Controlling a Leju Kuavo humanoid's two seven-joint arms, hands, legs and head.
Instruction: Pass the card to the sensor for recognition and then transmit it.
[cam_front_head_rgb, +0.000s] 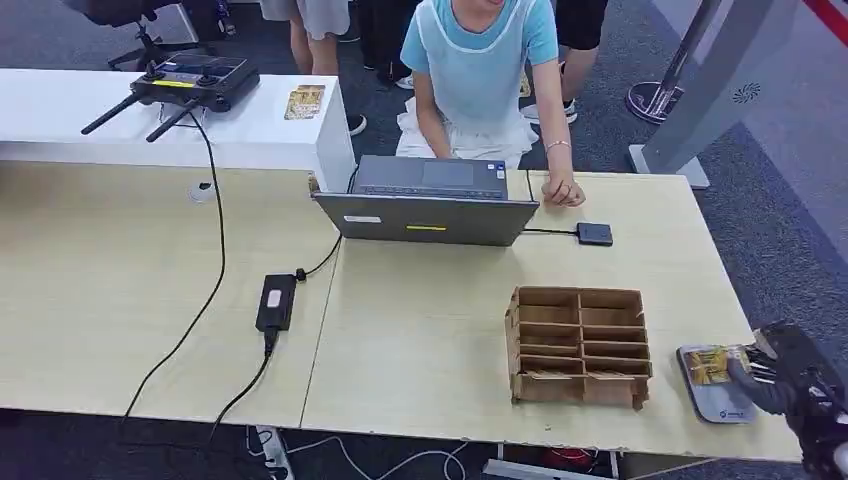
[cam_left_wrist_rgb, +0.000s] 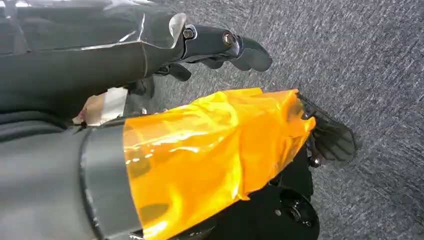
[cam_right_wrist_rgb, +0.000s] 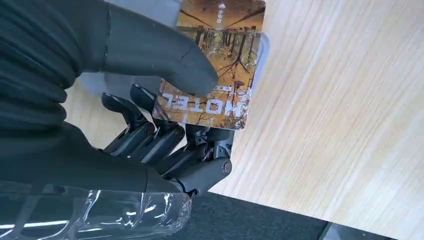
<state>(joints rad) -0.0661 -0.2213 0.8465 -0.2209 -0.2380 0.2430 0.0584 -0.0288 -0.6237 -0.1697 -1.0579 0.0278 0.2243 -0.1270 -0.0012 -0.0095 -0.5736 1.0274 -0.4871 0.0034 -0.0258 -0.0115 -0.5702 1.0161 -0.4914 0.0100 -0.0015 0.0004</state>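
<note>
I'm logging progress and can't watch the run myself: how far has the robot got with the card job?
Done: the right hand has reached the card at the table's near right corner. In hand: its thumb presses on the card, fingers beneath, over the grey tray. Left: lifting it, presenting it to the sensor, likely the small black pad by the laptop, and passing it on. The left hand hangs idle.

Left hand (cam_left_wrist_rgb: 220, 47) black, screws visible; orange film, perhaps tape, on thumb.
</note>
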